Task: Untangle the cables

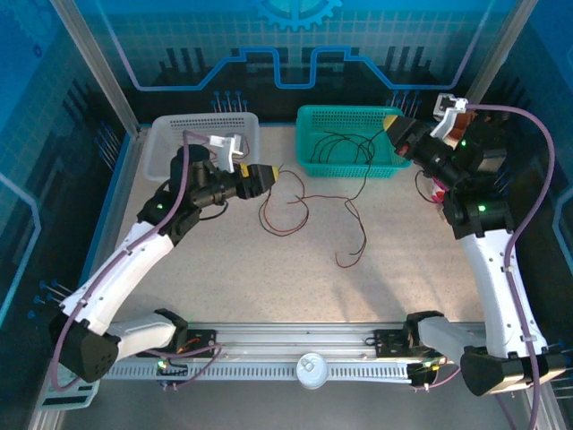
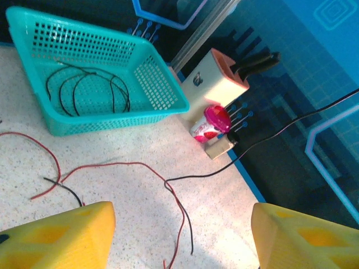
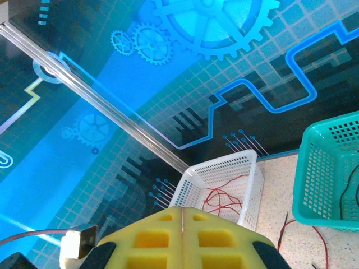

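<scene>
**Two robot arms over a table strewn with red and black cables**

From the near edge of the table, two white arms reach away from me. The left gripper (image 1: pixel 274 176) hangs over the left-middle of the table. Its yellow fingers (image 2: pixel 56 238) are spread wide with nothing between them. The right gripper (image 1: pixel 391 123) is raised at the far right, above the right end of a teal basket (image 1: pixel 306 143). Its fingers (image 3: pixel 151 238) are pressed flat together, and I cannot tell whether a wire is pinched in the seam.

The cables (image 1: pixel 286 213) are thin red and black strands lying in loose loops on the table. They start just ahead of the left gripper and trail toward the centre, near the teal basket's front wall. More black cables (image 1: pixel 345 148) coil inside that basket. A few red cables (image 3: pixel 224 196) lie in a white basket (image 1: pixel 206 119) at the far left, beside the teal one. One black strand (image 2: pixel 263 137) lifts off the surface and runs taut toward the right.

The near half of the speckled table (image 1: pixel 269 287) is open ground. A metal rail (image 1: pixel 295 345) runs along the near edge between the arm bases. Aluminium posts and blue printed walls close in the other three sides. By the right edge stand a pale block holding dark handles (image 2: pixel 221 78) and a pink-lidded cup (image 2: pixel 214 120).
</scene>
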Motion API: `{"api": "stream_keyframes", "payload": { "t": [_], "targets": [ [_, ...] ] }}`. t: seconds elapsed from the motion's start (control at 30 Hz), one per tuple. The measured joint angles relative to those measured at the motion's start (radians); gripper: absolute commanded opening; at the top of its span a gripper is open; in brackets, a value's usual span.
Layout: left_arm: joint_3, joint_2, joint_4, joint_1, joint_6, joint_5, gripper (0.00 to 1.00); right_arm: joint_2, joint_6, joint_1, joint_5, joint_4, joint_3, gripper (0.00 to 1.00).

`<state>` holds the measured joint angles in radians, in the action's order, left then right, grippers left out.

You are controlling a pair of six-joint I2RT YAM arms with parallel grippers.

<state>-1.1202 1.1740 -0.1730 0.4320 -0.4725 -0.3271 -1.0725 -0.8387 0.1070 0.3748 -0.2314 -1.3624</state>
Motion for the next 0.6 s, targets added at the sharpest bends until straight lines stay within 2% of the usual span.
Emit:
{"api": "stream_keyframes", "payload": {
  "t": [0.3,0.6],
  "targets": [
    [0.043,0.124,0.052,0.052,-0.086,0.037,0.68,-0.005,0.0,0.013,0.0,0.017,-0.042,0.0],
    [0.041,0.292,0.132,0.089,-0.317,0.089,0.69,-0.005,-0.006,0.013,0.004,0.02,-0.048,0.0]
  ]
}}
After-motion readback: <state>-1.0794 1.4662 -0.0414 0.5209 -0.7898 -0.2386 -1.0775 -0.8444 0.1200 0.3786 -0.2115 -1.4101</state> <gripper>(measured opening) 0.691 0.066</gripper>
